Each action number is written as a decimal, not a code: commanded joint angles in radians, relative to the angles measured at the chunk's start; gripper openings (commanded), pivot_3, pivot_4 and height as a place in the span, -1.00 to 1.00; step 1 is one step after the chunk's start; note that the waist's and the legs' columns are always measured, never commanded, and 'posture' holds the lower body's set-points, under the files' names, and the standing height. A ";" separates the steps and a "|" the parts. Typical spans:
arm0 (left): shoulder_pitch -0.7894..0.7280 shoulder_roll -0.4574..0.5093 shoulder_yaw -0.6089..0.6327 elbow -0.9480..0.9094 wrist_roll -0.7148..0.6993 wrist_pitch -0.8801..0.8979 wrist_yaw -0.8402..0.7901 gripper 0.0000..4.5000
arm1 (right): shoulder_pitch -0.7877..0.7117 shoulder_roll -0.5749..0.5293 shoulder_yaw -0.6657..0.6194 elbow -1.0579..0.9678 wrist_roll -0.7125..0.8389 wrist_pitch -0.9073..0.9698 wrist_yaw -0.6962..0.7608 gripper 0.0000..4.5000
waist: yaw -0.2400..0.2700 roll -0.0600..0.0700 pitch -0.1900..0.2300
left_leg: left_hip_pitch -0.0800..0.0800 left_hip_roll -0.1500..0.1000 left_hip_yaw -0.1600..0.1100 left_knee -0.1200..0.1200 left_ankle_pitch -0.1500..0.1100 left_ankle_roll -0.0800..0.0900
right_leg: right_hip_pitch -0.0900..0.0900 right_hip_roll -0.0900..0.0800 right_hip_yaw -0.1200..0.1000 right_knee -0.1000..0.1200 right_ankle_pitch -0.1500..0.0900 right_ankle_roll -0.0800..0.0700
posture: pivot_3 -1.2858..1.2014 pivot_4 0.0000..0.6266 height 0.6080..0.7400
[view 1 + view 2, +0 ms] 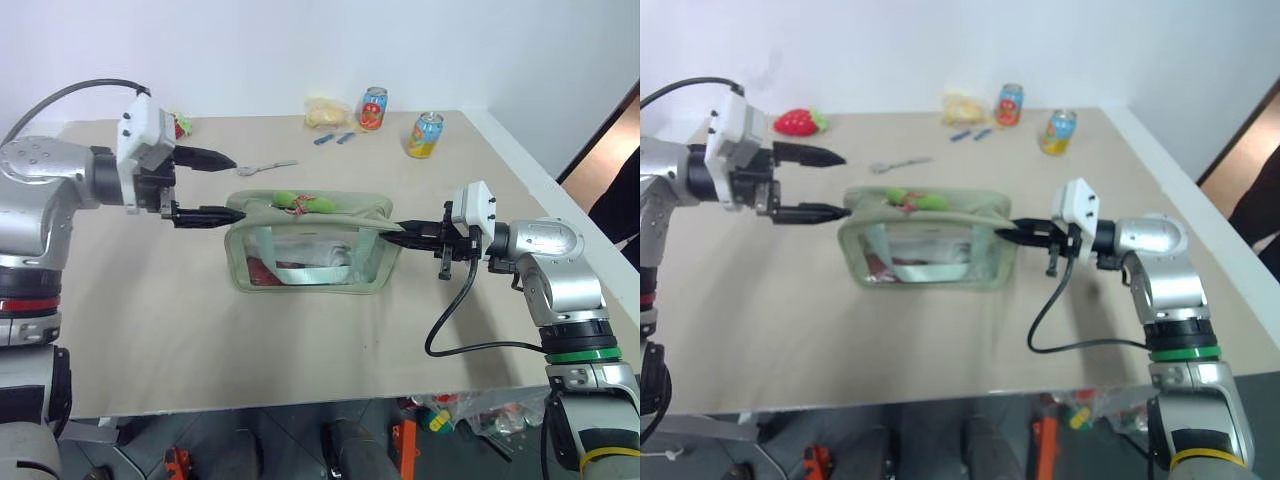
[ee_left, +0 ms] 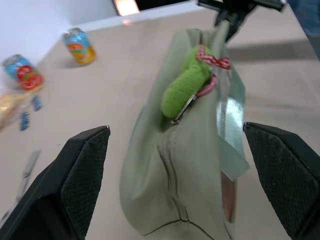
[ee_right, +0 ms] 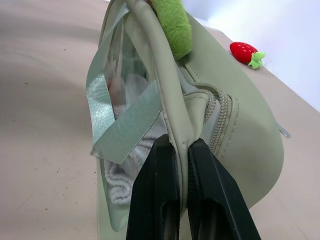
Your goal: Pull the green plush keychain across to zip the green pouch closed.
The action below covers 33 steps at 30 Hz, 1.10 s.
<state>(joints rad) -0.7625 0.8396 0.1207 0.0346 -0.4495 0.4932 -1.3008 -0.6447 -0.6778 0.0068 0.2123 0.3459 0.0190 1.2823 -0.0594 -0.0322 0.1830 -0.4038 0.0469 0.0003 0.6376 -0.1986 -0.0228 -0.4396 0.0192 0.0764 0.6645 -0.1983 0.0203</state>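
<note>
Step in hand: regrasp. Right gripper pinches the end of the green pouch at frame centre. Left gripper jaws spread, empty, beside the pouch's other end. Green plush keychain lies mid-zipper on top. Next: lower the left gripper onto the pouch's left end.

I see a pale beige surface running back to a plain white wall on the far side. At the right, past its white edge, a strip of orange-brown floor shows. Light is even, with soft shadows falling on the surface.
</note>
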 commanded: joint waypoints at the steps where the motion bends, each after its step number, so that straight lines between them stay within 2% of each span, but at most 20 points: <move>1: 0.137 -0.023 0.131 -0.148 -0.070 0.062 0.137 0.97 | -0.022 0.000 -0.001 0.009 -0.008 -0.015 0.005 -1.00 | -0.002 0.000 0.000 | -0.001 0.000 0.000 0.000 0.000 0.000 | 0.000 0.000 0.000 0.000 0.000 0.000 | 0.03 -0.52 1.00; 4: 0.283 -0.069 0.190 -0.295 -0.140 0.141 0.248 0.97 | -0.027 0.004 0.002 0.010 -0.007 -0.016 0.007 -1.00 | -0.001 0.000 0.000 | -0.001 0.000 -0.001 0.000 0.000 0.000 | 0.000 0.000 -0.001 0.001 0.000 0.000 | 0.03 -0.52 1.00; 9: 0.434 -0.146 0.257 -0.413 -0.186 0.167 0.415 0.97 | -0.036 0.009 0.003 0.009 -0.003 -0.013 0.012 -1.00 | 0.000 -0.001 0.000 | 0.000 0.000 -0.001 0.001 0.000 0.000 | 0.000 0.000 -0.001 0.001 0.000 0.000 | 0.03 -0.52 1.00; 14: 0.500 -0.222 0.240 -0.458 -0.191 0.141 0.516 0.97 | -0.043 0.012 0.004 0.022 -0.009 -0.021 0.016 -1.00 | 0.000 -0.001 0.000 | 0.002 0.000 -0.001 0.001 0.001 0.000 | 0.002 0.000 -0.001 0.001 -0.002 -0.003 | 0.03 -0.52 1.00; 20: 0.517 -0.273 0.182 -0.418 -0.148 0.082 0.570 0.97 | -0.047 0.017 0.006 0.028 -0.013 -0.024 0.017 -1.00 | -0.001 -0.001 0.000 | 0.003 0.000 -0.001 0.001 0.001 -0.001 | 0.002 0.000 0.000 0.001 -0.001 -0.003 | 0.03 -0.52 1.00; 24: 0.504 -0.284 0.153 -0.388 -0.147 0.057 0.566 0.48 | -0.044 0.020 0.005 0.024 -0.013 -0.023 0.015 -1.00 | -0.002 -0.001 0.000 | 0.003 0.000 0.000 0.000 0.001 -0.001 | 0.002 0.000 0.000 0.001 -0.001 -0.003 | 0.03 -0.52 1.00; 31: 0.491 -0.299 0.131 -0.360 -0.161 0.041 0.573 -0.57 | -0.032 0.012 -0.001 0.008 -0.009 -0.016 0.014 -1.00 | -0.002 -0.001 0.000 | 0.002 0.000 0.000 0.000 0.001 -0.001 | 0.002 0.000 0.000 0.000 -0.002 -0.003 | 0.03 -0.52 1.00; 33: 0.490 -0.297 0.128 -0.358 -0.162 0.043 0.569 -0.87 | -0.024 -0.002 0.000 -0.018 0.009 0.037 0.022 -1.00 | -0.002 -0.001 0.000 | 0.003 0.000 0.000 0.000 0.001 -0.001 | 0.002 0.000 0.000 0.000 -0.002 -0.003 | 0.03 -0.52 1.00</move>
<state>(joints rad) -0.2545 0.5335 0.2355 -0.3137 -0.5983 0.5612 -0.7297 -0.6703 -0.6628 0.0144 0.2384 0.3354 0.0272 1.2928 -0.0610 -0.0332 0.1832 -0.4013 0.0468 -0.0001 0.6378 -0.1975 -0.0234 -0.4379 0.0195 0.0763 0.6650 -0.1998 0.0168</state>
